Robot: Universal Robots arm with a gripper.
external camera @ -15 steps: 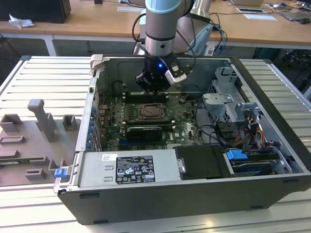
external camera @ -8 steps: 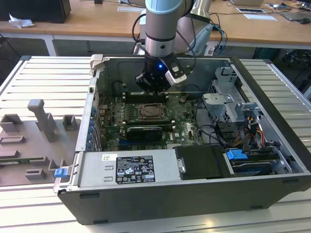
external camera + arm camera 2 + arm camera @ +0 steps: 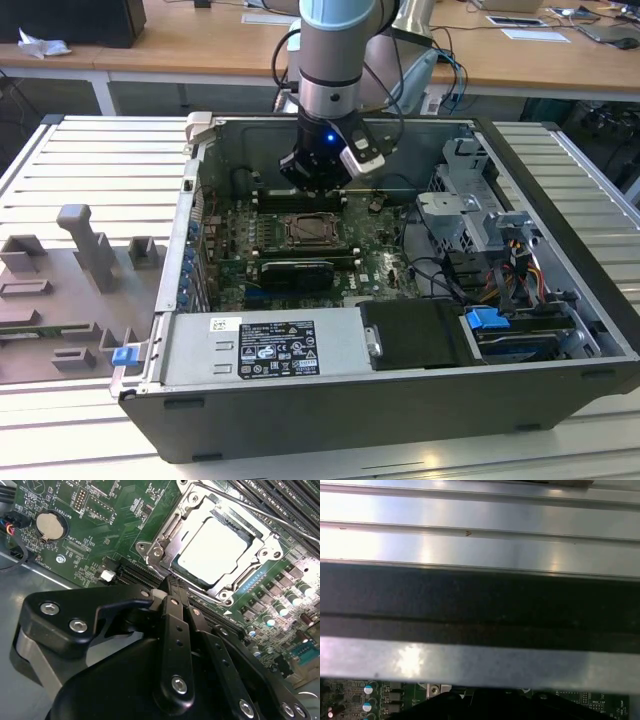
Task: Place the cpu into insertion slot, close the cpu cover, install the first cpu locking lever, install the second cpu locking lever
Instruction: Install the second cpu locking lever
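Observation:
The cpu [image 3: 212, 550] lies flat in the insertion slot [image 3: 308, 232] on the green board, its pale face showing through the window of the cpu cover [image 3: 161, 544]. The cover lies down over it. A thin metal locking lever [image 3: 265, 511] runs along one side of the socket. My gripper [image 3: 171, 584] hovers just beside the socket's edge, its black fingers [image 3: 176, 625] drawn together with nothing between them. In the exterior view the gripper [image 3: 316, 186] hangs inside the open computer case, just behind the socket.
The black case wall [image 3: 300, 420] and a power supply box [image 3: 265, 347] surround the board. Memory slots [image 3: 280, 495] flank the socket. Drive bays and cables [image 3: 490, 260] fill the exterior view's right. A grey fixture tray [image 3: 70, 290] lies outside on the ribbed table [image 3: 470, 545].

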